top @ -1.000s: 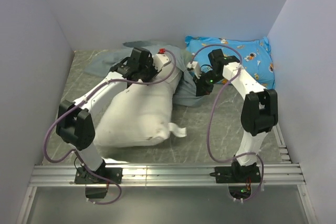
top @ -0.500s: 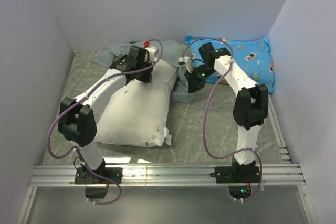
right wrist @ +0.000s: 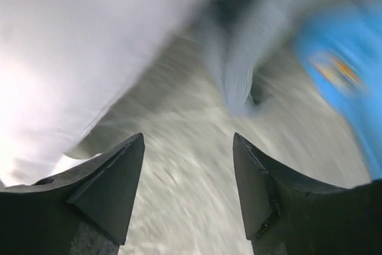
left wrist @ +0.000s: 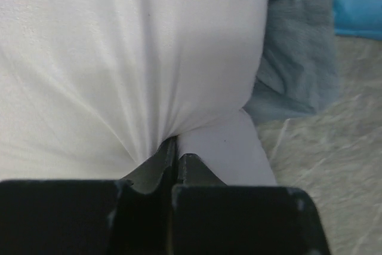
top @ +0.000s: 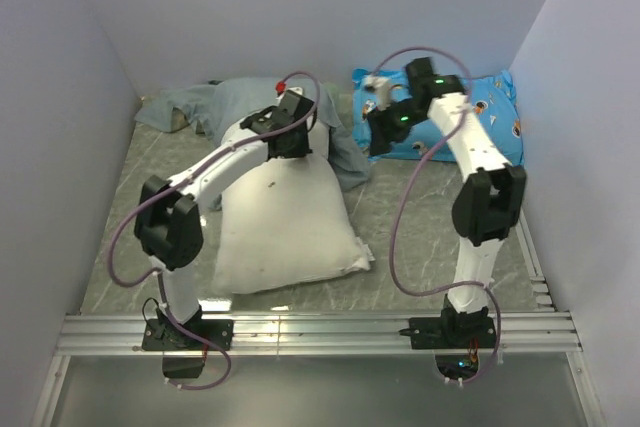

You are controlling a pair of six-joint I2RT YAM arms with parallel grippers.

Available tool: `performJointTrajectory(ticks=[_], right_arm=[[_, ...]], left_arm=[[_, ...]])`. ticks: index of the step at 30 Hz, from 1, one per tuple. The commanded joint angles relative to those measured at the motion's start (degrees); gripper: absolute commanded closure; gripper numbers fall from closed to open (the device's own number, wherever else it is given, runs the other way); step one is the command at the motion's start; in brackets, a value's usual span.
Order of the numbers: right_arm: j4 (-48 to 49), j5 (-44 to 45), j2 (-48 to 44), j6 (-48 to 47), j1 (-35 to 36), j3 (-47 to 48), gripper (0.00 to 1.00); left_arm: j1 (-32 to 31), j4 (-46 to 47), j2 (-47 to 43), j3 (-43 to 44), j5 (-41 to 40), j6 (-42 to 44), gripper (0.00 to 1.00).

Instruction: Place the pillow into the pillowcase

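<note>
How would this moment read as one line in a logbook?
left gripper: shut, pinching pillow | right gripper: open, empty | pillowcase: at pillow's far end | pillow: mostly uncovered

Plain, pale lavender-white walls close the scene on three sides: the back wall (top: 300, 7) at 12 o'clock, the left wall (top: 50, 147) at 9 and the right wall (top: 590, 147) at 3. The table surface (top: 425, 227) is grey-green with marbled veining, evenly lit, and aluminium rails (top: 320, 332) cross it at 6 o'clock.
</note>
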Motion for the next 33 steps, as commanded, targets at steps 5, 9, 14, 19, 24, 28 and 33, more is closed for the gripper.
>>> performJointTrajectory(ticks=[5, 9, 14, 19, 24, 28, 33], right_arm=[[-3.86, 3.60, -15.64, 9.91, -11.35, -3.36, 0.28], [-3.16, -3.25, -19.79, 17.81, -10.74, -12.83, 0.18], [-2.99, -5.45, -23.12, 18.19, -9.16, -20.15, 0.17], [1.49, -2.21, -26.56, 22.31, -6.61, -25.25, 0.16], [-1.04, 3.24, -25.51, 26.97, -6.16, -27.01, 0.16], [-1.23, 1.84, -25.07, 29.34, -6.17, -31.84, 0.15], [-0.18, 0.87, -22.35, 29.87, -6.17, -34.31, 0.15]], left_arm=[[-4.64, 6.77, 7.92, 12.45, 0.91, -14.99, 0.86], [-5.00, 8.71, 3.11, 9.66, -0.32, -15.78, 0.82], [-5.35, 12.23, -5.77, 3.85, -5.07, 4.21, 0.38], [-3.95, 9.23, -7.01, 3.06, -7.02, 35.85, 0.22], [1.24, 11.52, -6.41, 0.77, -7.00, 50.10, 0.19], [3.70, 14.59, -1.84, 2.26, -9.28, 55.23, 0.30], [4.93, 19.43, 3.52, 4.63, -9.47, 60.76, 0.32]])
